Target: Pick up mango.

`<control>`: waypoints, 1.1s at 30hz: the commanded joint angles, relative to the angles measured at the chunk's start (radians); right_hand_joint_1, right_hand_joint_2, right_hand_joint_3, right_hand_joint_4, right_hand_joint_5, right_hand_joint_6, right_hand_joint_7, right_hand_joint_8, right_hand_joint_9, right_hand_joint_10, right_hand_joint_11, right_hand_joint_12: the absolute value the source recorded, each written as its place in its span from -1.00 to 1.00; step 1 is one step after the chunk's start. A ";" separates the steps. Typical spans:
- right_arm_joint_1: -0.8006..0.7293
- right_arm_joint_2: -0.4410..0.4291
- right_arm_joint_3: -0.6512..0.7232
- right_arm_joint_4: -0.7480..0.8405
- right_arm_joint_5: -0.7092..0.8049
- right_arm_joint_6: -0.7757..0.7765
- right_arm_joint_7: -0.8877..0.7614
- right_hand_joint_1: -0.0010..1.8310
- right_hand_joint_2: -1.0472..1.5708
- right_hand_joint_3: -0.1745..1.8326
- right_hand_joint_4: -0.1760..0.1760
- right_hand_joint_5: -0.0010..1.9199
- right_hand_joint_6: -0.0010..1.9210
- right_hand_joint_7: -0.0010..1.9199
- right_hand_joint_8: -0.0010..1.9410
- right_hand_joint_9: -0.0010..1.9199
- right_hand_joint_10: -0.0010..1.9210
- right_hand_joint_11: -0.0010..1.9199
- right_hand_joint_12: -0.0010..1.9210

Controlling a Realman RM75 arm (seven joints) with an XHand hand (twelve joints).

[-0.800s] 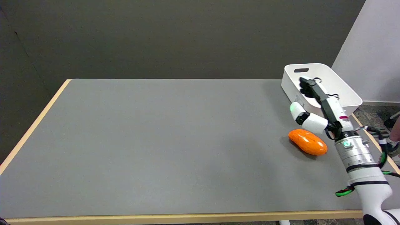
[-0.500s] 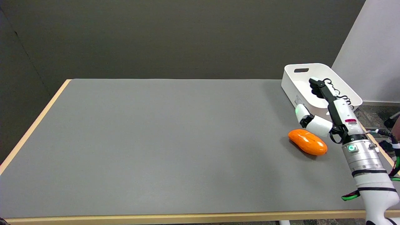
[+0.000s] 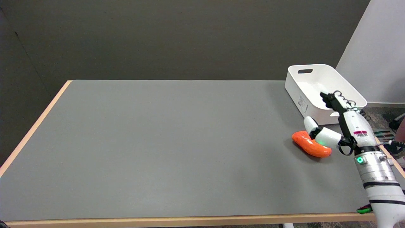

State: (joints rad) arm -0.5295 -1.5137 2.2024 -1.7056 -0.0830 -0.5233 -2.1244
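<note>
Seen from the head camera, the mango (image 3: pixel 309 145) was a glossy, smooth, orange-red oblong, rounded at both ends and slightly curved, with a bright highlight along its upper side. It lay flat on the grey table (image 3: pixel 164 148), just in front of the white bin (image 3: pixel 316 85) and a little to that bin's near-left, casting a soft dark shadow on the matte tabletop.

The right hand (image 3: pixel 343 126) hung over the mango's right end, its fingers spread apart and gripping nothing. One white, black-jointed finger (image 3: pixel 316 133) reached out leftward across the top of the mango (whether it touched the skin could not be told), while the dark fingers (image 3: pixel 329 99) pointed up toward the bin's near wall. A green light glowed on the finger above the fruit, another on the ribbed metal wrist.

The bin was hard, smooth plastic with rounded corners, a slot handle in its far wall and a small label on its left side. The table had a flat, felt-like grey top trimmed with a pale wooden edge. The mango sat near the right-hand edge of the table, below the bin; left of the bin stretched a broad run of bare grey surface to the far wooden edge.
</note>
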 commanded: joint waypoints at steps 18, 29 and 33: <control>-0.038 0.002 -0.004 0.177 -0.146 -0.023 0.087 -0.60 0.28 0.06 0.32 -0.75 -0.53 -0.64 -0.62 -0.70 -0.24 -0.91 0.22; -0.002 0.099 -0.121 0.178 -0.147 0.107 0.087 -0.60 0.28 0.06 0.34 -0.74 -0.52 -0.63 -0.62 -0.69 -0.23 -0.89 0.24; 0.046 0.141 -0.123 0.237 -0.145 0.129 0.087 -0.59 0.28 0.06 0.34 -0.74 -0.52 -0.63 -0.62 -0.69 -0.23 -0.89 0.24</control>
State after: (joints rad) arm -0.5548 -1.4910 2.1751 -1.5402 -0.2194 -0.5159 -2.0432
